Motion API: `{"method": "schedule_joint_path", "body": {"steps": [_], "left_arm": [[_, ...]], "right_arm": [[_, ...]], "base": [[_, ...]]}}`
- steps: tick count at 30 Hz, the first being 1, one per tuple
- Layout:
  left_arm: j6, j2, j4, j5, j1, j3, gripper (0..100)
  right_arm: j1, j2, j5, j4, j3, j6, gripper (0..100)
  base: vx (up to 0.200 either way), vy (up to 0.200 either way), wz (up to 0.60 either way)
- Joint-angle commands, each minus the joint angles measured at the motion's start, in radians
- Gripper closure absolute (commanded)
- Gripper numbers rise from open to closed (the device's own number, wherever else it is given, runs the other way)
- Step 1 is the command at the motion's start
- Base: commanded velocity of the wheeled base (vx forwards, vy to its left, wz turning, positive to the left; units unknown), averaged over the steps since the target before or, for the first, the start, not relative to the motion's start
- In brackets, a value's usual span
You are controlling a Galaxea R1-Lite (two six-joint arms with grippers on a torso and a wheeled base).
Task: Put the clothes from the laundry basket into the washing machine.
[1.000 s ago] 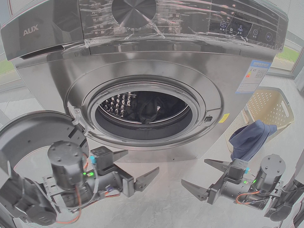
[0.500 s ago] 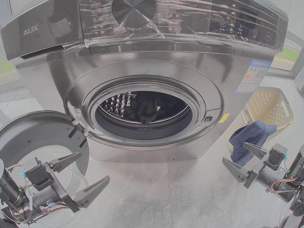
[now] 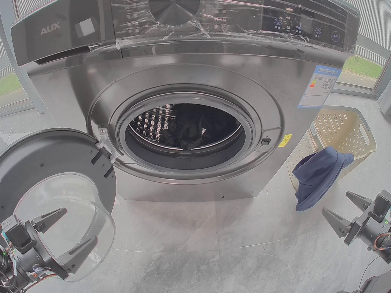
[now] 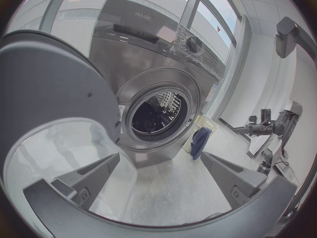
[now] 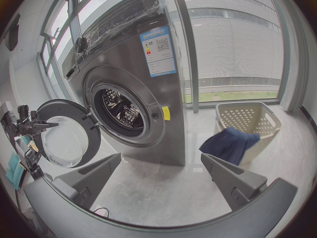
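Planning the pick, I want my right gripper (image 3: 338,205), jaws spread wide, low over the blue garment (image 3: 317,176) draped on the laundry basket (image 3: 343,129) rim (pinch a thick fold, not the plastic).

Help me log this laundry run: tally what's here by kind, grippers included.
Washing machine: 1
Laundry basket: 1
Blue garment, draped over the basket rim: 1
Dark heap of clothes in the drum: 1
Grippers: 2 (left gripper, right gripper, both open)
Total: 6

blue garment (image 3: 315,176) hides part of laundry basket (image 3: 342,129); drum clothes (image 3: 191,127) indistinct.
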Motion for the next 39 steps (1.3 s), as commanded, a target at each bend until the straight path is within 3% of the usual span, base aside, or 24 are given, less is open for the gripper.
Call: {"method": "schedule_joint_path", "body": {"steps": [1, 8, 12, 13, 16, 19, 23, 25, 28, 30, 33, 35, 36, 37, 39], "left_arm": [[0.006, -0.193, 0.095, -0.004, 0.091, 0.018, 0], [0.004, -0.412, 0.297, -0.015, 0.208, 0.018, 0], [0.003, -0.556, 0.417, -0.035, 0.24, 0.018, 0], [-0.01, -0.64, 0.524, -0.05, 0.262, 0.016, 0], [-0.023, -0.733, 0.659, -0.066, 0.302, 0.016, 0], [-0.022, -0.771, 0.661, -0.098, 0.332, 0.016, 0], [-0.01, -0.771, 0.653, -0.098, 0.364, 0.016, 0], [0.012, -0.771, 0.667, -0.095, 0.415, 0.016, 0], [0.041, -0.777, 0.676, -0.093, 0.484, 0.016, 0], [0.06, -0.844, 0.733, -0.125, 0.559, 0.016, 0], [0.081, -0.854, 0.736, -0.125, 0.558, 0.016, 0], [0.115, -0.857, 0.768, -0.007, 0.552, 0.018, 0], [0.11, -0.857, 0.79, 0.02, 0.552, 0.018, 0], [0.115, -0.858, 0.814, 0.031, 0.552, 0.012, 0], [0.133, -0.858, 0.82, -0.004, 0.55, 0.008, 0]], "right_arm": [[-0.085, -0.221, 0.001, 0.12, 0.017, 0.0, 0], [-0.202, -0.478, 0.012, 0.387, 0.017, -0.007, 0], [-0.248, -0.666, 0.012, 0.497, -0.006, -0.059, 0], [-0.283, -0.793, 0.012, 0.593, -0.012, -0.073, 0], [-0.332, -0.965, 0.02, 0.792, -0.025, -0.086, 0], [-0.337, -0.975, 0.026, 0.826, -0.035, -0.09, 0], [-0.34, -0.972, 0.014, 0.821, -0.037, -0.093, 0], [-0.397, -0.977, 0.004, 0.83, -0.038, -0.098, 0], [-0.484, -1.014, 0.024, 0.847, 0.014, -0.099, 0], [-0.473, -1.072, 0.058, 0.867, 0.014, -0.081, 0], [-0.469, -1.072, 0.063, 0.866, 0.015, -0.082, 0], [-0.469, -1.069, 0.052, 0.872, 0.017, -0.084, 0], [-0.469, -1.068, 0.054, 0.878, 0.017, -0.09, 0], [-0.47, -1.066, 0.066, 0.882, 0.017, -0.084, 0], [-0.47, -1.064, 0.119, 0.919, 0.017, -0.092, 0]], "base": [[-0.2, 0.0, 0.0], [-0.2, 0.0, 0.0], [-0.2, 0.0, 0.0], [-0.2, 0.0, 0.0], [-0.067, 0.0, 0.0], [0.0, 0.0, 0.0], [0.0, 0.0, 0.0], [0.0, 0.0, 0.0], [0.0, 0.0, 0.0], [0.0, 0.0, 0.0], [0.0, 0.0, 0.0], [0.0, 0.0, 0.0], [0.0, 0.0, 0.0], [0.0, 0.0, 0.0], [0.0, 0.0, 0.0]]}}
